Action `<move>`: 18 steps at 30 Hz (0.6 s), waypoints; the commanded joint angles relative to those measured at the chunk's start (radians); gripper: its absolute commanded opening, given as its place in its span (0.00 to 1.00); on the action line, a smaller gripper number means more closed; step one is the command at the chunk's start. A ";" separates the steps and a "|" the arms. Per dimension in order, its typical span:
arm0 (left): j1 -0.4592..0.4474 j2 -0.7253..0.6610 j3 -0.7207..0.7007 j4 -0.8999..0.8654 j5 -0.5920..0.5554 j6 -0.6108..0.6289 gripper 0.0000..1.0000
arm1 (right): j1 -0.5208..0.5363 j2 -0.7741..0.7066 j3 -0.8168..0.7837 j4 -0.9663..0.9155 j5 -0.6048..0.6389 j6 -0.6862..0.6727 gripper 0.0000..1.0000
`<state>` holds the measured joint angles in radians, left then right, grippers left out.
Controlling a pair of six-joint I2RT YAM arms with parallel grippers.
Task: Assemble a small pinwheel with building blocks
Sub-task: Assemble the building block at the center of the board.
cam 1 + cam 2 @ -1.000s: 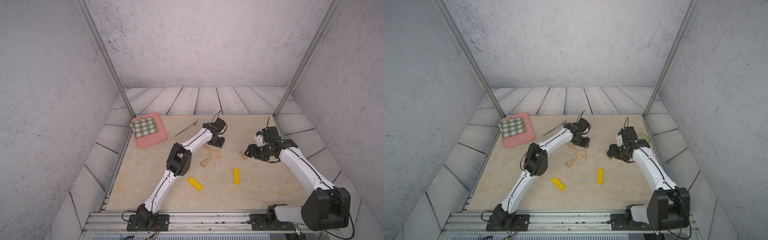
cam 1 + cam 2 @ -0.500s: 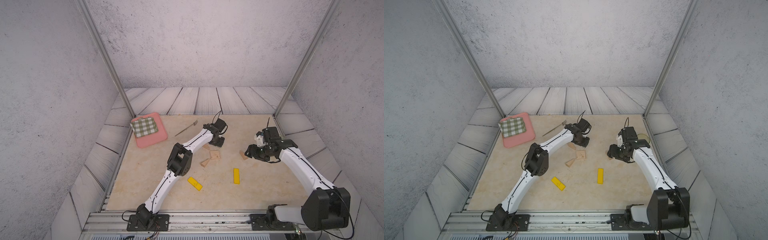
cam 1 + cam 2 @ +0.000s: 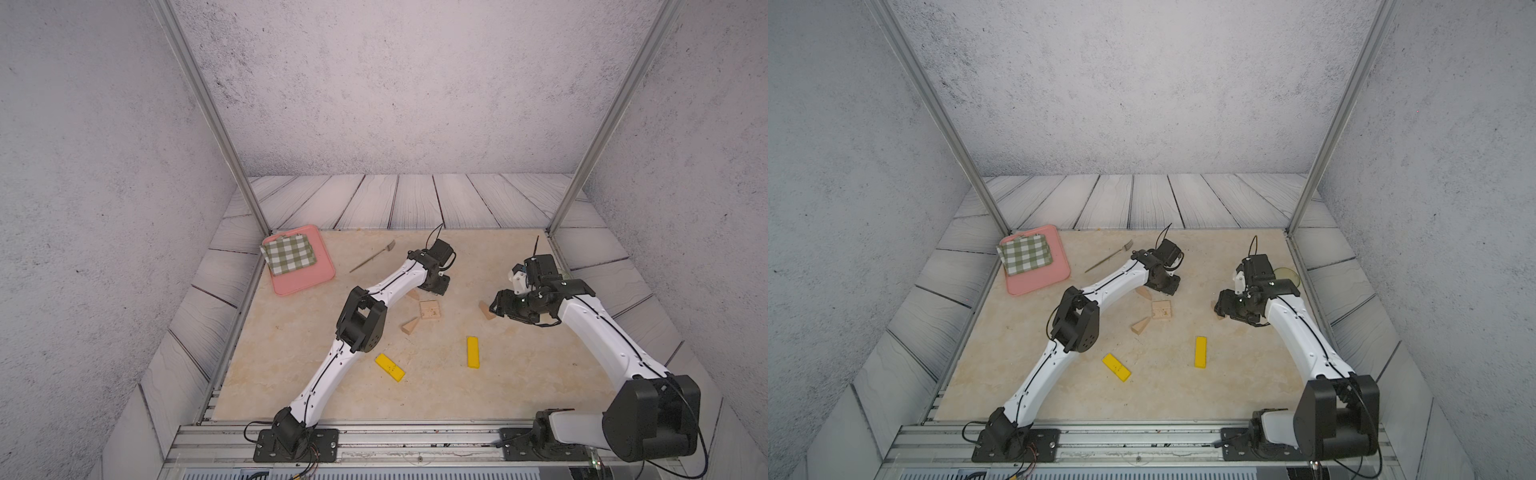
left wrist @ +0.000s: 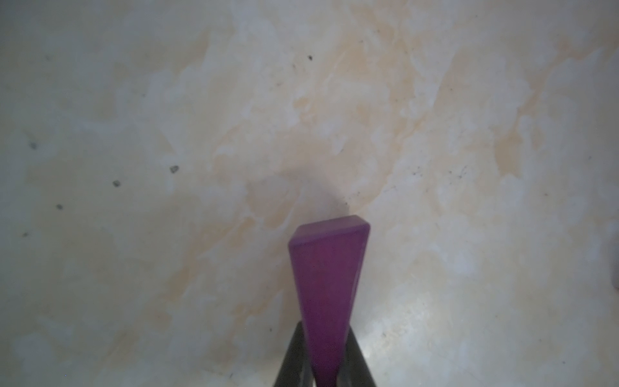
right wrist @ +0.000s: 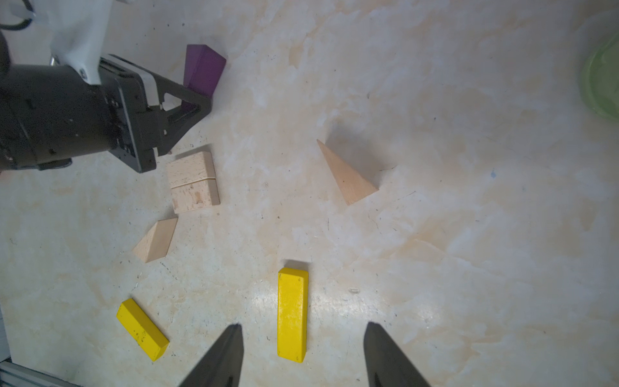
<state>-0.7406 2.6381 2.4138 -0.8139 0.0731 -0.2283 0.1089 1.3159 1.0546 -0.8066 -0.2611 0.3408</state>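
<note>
Left hand [image 5: 197, 105] pinches the purple wedge [image 5: 204, 72]; two tan rectangular blocks [image 5: 191, 169] lie just beside its fingers. Right hand [image 5: 303, 326] hangs spread, a yellow bar [image 5: 292, 315] ahead of its fingertips.

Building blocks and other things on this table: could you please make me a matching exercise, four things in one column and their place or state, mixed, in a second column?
1. purple wedge
2. checked cloth
3. right gripper
4. two tan rectangular blocks

A. open, holding nothing
B. lies on the pink tray
C. side by side, touching
D. clamped in the left gripper

Pairs: 1-D, 2-B, 3-A, 4-C
</note>
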 commanded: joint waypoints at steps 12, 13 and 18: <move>-0.046 -0.056 -0.081 0.008 -0.028 0.028 0.05 | -0.005 -0.052 -0.029 -0.006 -0.018 0.009 0.61; -0.048 -0.057 -0.085 0.007 -0.029 0.026 0.05 | -0.004 -0.052 -0.029 -0.006 -0.017 0.009 0.62; -0.052 -0.078 -0.120 0.016 -0.031 0.012 0.06 | -0.004 -0.055 -0.030 -0.006 -0.019 0.009 0.61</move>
<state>-0.7773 2.5946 2.3253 -0.7647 0.0372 -0.2070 0.1081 1.2957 1.0302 -0.8062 -0.2646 0.3424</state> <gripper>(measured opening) 0.126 0.616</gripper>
